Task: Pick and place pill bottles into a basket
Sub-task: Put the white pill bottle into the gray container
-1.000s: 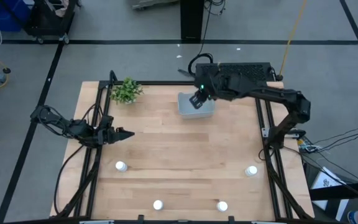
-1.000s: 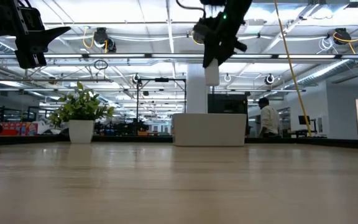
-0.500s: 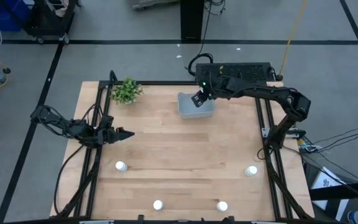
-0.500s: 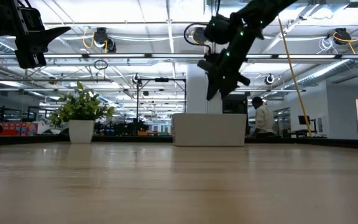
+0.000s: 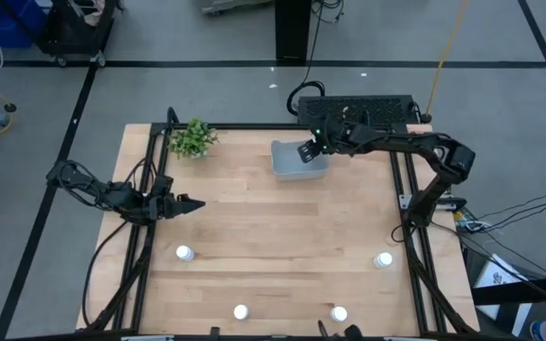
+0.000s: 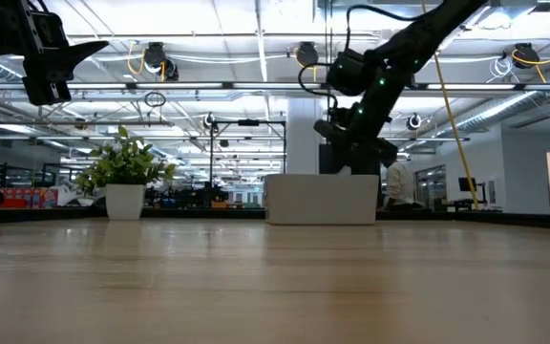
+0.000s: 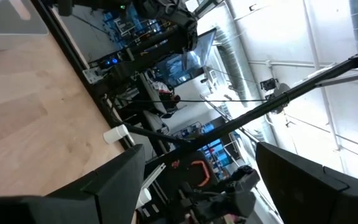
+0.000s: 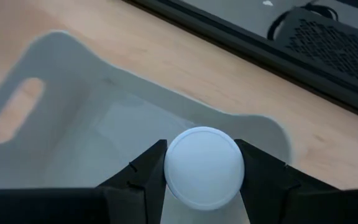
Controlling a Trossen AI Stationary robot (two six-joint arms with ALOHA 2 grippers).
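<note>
Wooden table (image 5: 273, 218), basket (image 5: 287, 167), plant (image 5: 192, 138), four bottles (image 5: 185, 253)

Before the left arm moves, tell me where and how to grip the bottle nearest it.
Take the nearest pill bottle around its body just under the round cap, coming straight down from above. It stands upright and alone on the table, so both fingers fit either side. The left gripper is open beside it; the right gripper holds another bottle over the basket.
</note>
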